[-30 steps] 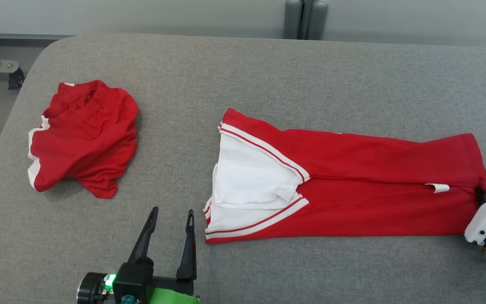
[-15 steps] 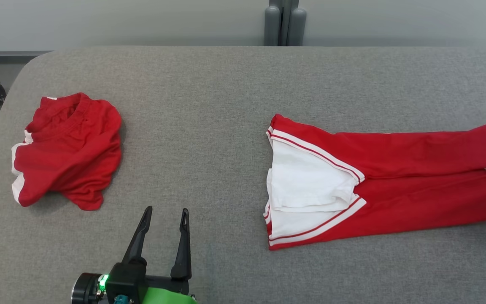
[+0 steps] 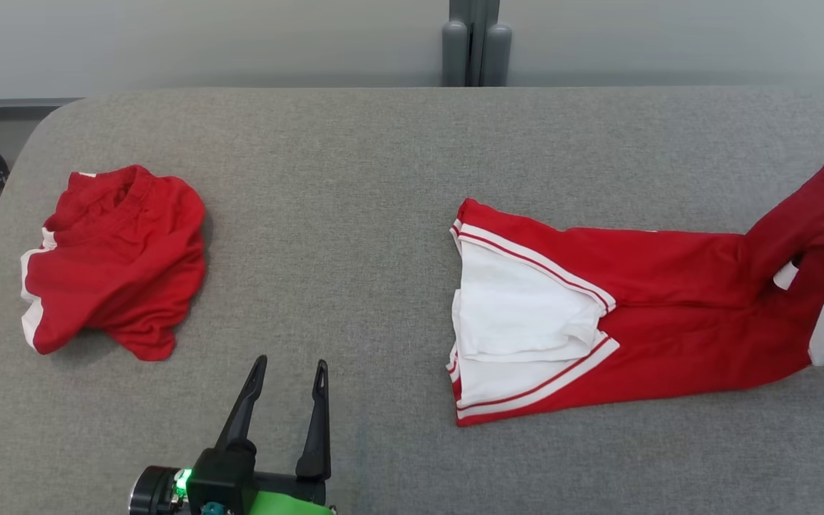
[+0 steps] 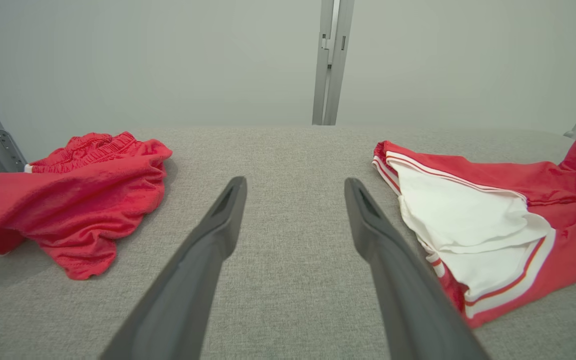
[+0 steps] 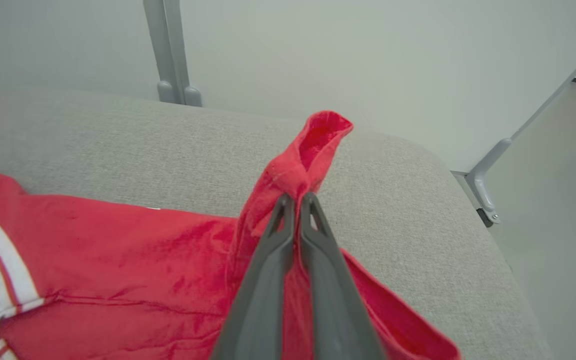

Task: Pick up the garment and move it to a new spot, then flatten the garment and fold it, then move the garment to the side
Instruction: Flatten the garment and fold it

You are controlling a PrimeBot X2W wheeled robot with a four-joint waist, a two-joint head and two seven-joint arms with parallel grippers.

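Red garment w/ white trim lies stretched on grey worktop. One end is pinched up off the surface by R end effector, fingers closed tight on the red hem, wrist low at the garment's end. L end effector is spread wide, empty, low over worktop. Garment's white part is to its right, crumpled red cloth to its left.

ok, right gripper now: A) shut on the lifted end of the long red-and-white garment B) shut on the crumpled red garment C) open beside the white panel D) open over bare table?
A: the right gripper has its fingers pressed together on a raised fold at the end of the long red-and-white garment.
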